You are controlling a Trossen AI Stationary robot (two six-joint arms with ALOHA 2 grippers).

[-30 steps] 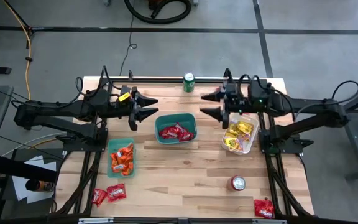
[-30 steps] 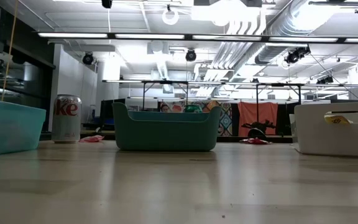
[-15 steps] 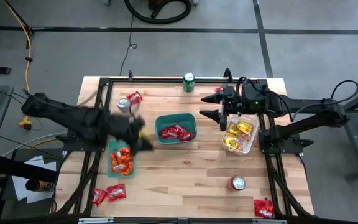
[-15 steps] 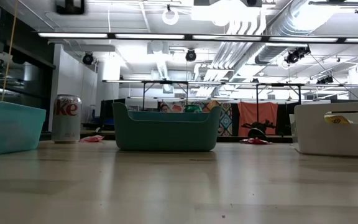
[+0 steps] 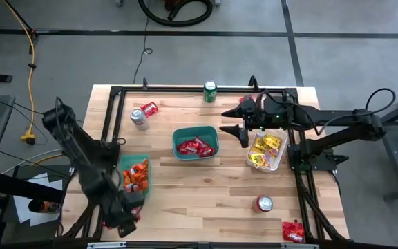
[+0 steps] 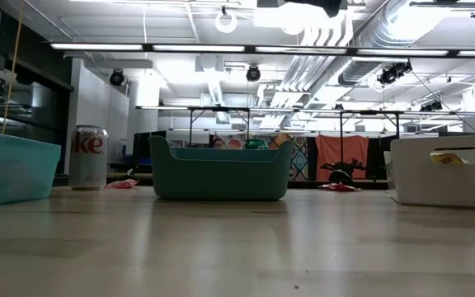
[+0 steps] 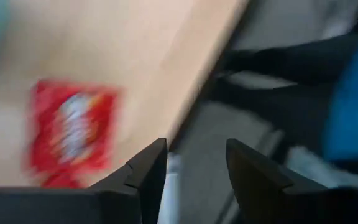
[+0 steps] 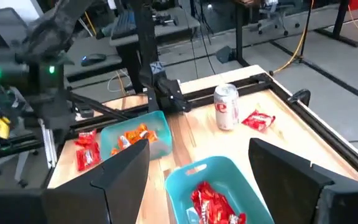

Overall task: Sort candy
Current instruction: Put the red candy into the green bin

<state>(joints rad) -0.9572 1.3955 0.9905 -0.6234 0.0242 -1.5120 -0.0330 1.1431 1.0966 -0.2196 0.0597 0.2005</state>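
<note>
Hovering over two red candy packets [image 5: 119,216] at the table's near left corner, the left gripper [image 5: 125,225] has its jaws apart and empty, while farther back the right gripper [image 5: 239,119] waits, spread wide, beside the teal bin [image 5: 195,131] of red candy.

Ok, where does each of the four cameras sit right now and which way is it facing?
High view: above the table, looking straight down; both arms show, left pincer over the near-left corner, right pincer by the white bin.
Low view: at table-top height, looking level across to the teal bin; only a bit of the right arm shows at the top edge.
Left wrist view: looks past its open fingers at a red candy near the table edge.
Right wrist view: looks across the table over the teal bin.
Shared: high, low and right wrist views all show the teal bin.
</note>
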